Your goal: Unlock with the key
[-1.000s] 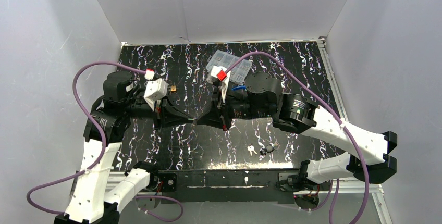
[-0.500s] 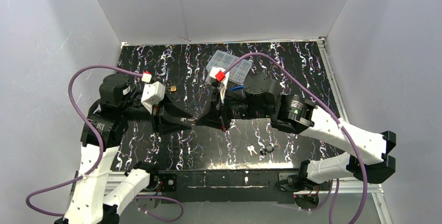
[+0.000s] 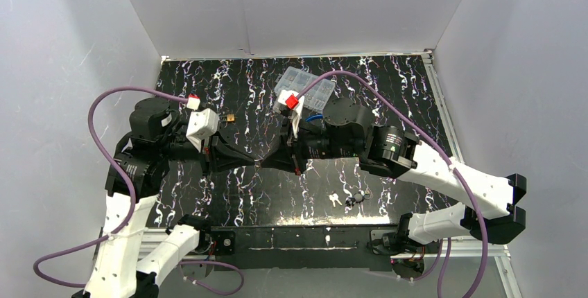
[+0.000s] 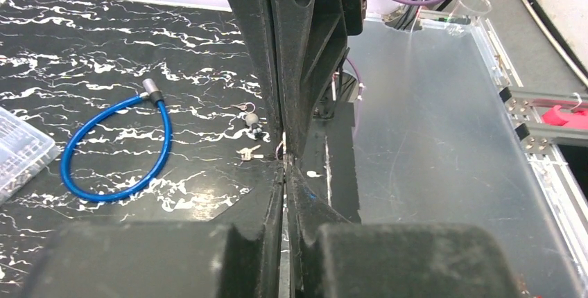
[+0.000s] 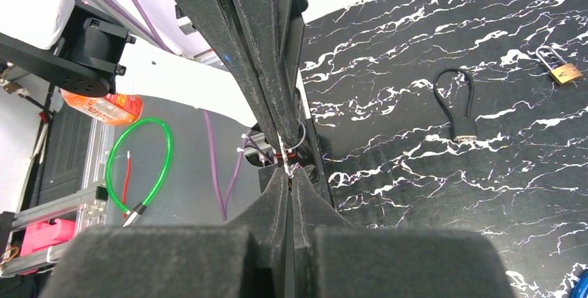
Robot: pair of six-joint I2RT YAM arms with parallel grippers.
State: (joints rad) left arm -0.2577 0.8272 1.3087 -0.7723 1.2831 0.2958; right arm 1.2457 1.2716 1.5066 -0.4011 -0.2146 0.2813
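Note:
My two grippers meet tip to tip above the middle of the black marbled table [image 3: 388,83]. The left gripper [image 3: 256,162] [image 4: 284,163] is shut, and a thin silver key [image 4: 283,148] shows at its tips. The right gripper [image 3: 267,161] [image 5: 289,172] is shut too, on the same small key [image 5: 285,161]. Only a sliver of the key shows. A blue cable lock [image 4: 114,149] lies on the table, mostly hidden under the right arm in the top view. A black cable lock [image 5: 461,104] and a brass padlock [image 5: 560,69] [image 3: 229,116] lie further off.
Loose keys [image 3: 335,199] [image 4: 248,151] and a key with a dark fob [image 3: 357,197] [image 4: 252,120] lie near the front edge. A clear plastic box [image 3: 305,83] stands at the back centre. White walls enclose the table on three sides.
The left gripper opened briefly and shut again at the right gripper's tips. Its wrist shifted slightly left and toward the front. The right arm stayed almost still.

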